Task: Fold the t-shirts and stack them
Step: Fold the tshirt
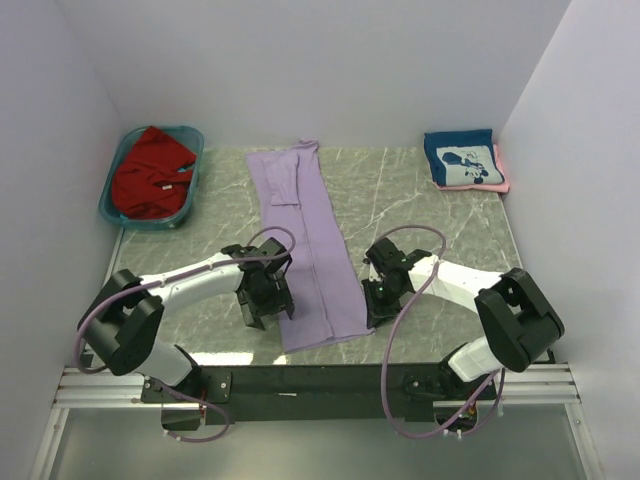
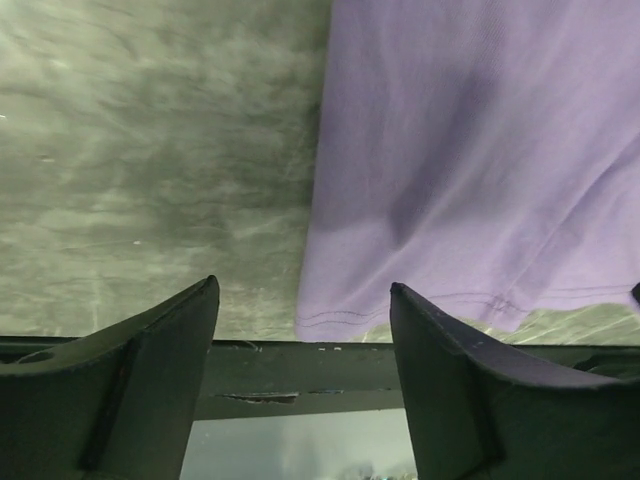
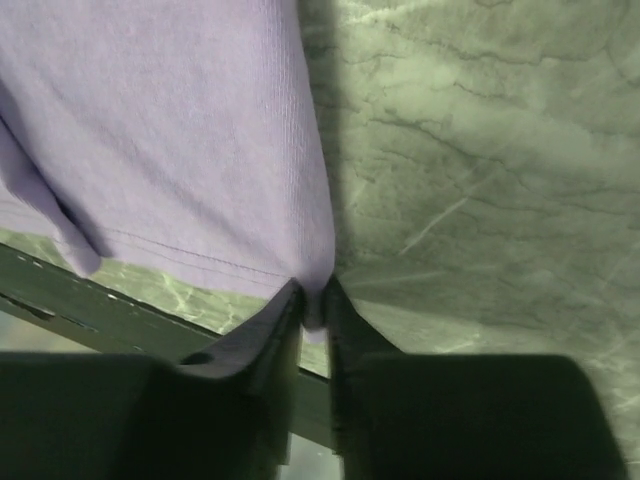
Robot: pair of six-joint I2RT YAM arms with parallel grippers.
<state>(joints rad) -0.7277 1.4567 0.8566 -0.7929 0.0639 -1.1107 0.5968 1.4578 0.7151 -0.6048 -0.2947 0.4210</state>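
Green marbled table (image 1: 450,230) between white walls. Right gripper (image 3: 315,290) jaws pinching the near right hem corner of the lavender t-shirt (image 1: 305,240), a long strip laid down the middle. Left gripper (image 2: 300,285) jaws spread at the near left corner, gripping nothing. Probably gathering both near corners for a crosswise fold; next, closing the left jaws on cloth, then lifting both corners evenly. Far left, teal tub (image 1: 188,205) holding a crumpled red t-shirt (image 1: 150,170). Far right, navy t-shirt (image 1: 460,160) stacked on a pink t-shirt (image 1: 503,178).
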